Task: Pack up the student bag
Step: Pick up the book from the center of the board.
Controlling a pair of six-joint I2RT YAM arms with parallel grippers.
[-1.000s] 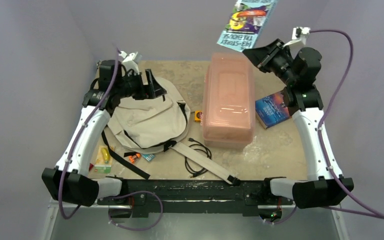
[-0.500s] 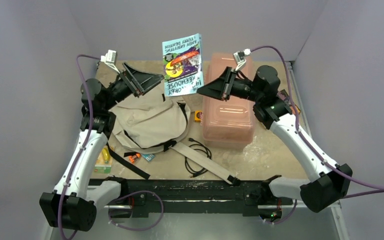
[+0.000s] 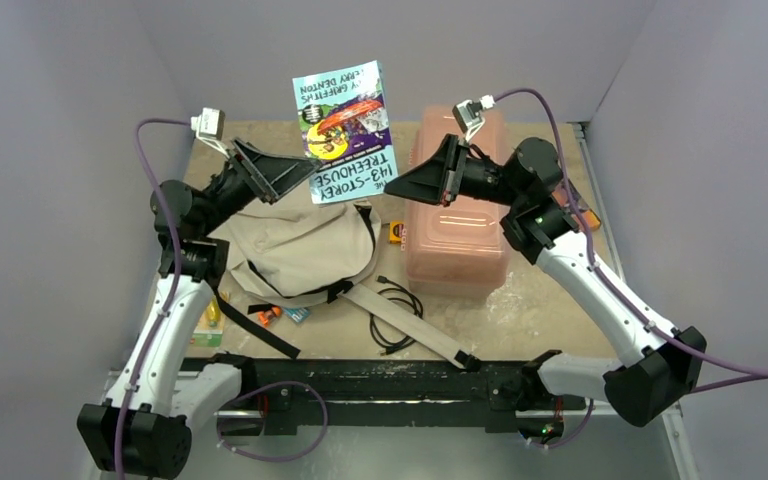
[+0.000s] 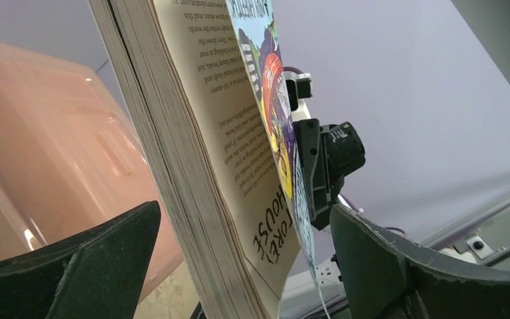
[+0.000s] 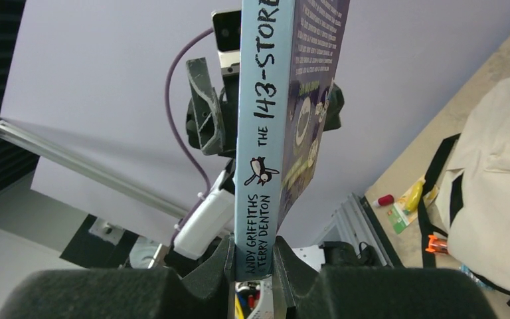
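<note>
A paperback book (image 3: 343,130) with a light blue spine hangs in the air above the far side of the student bag (image 3: 295,245), a beige backpack lying flat with black straps. My right gripper (image 3: 392,187) is shut on the book's lower spine end; the right wrist view shows the spine (image 5: 259,133) pinched between the jaws of the gripper (image 5: 252,246). My left gripper (image 3: 300,170) is open, with the book's page edge (image 4: 186,166) between its jaws (image 4: 244,209), which stand apart from it. The bag also shows in the right wrist view (image 5: 498,193).
A translucent pink plastic box (image 3: 457,215) stands right of the bag, under the right arm. A black cable (image 3: 395,315) and a grey strap (image 3: 410,325) lie in front. Small items (image 3: 210,312) lie at the front left. A small yellow object (image 3: 397,233) sits beside the box.
The right arm swung the book from the far end of the pink box leftward to above the bag. The left arm rose off the bag, and its open jaws now straddle the book.
</note>
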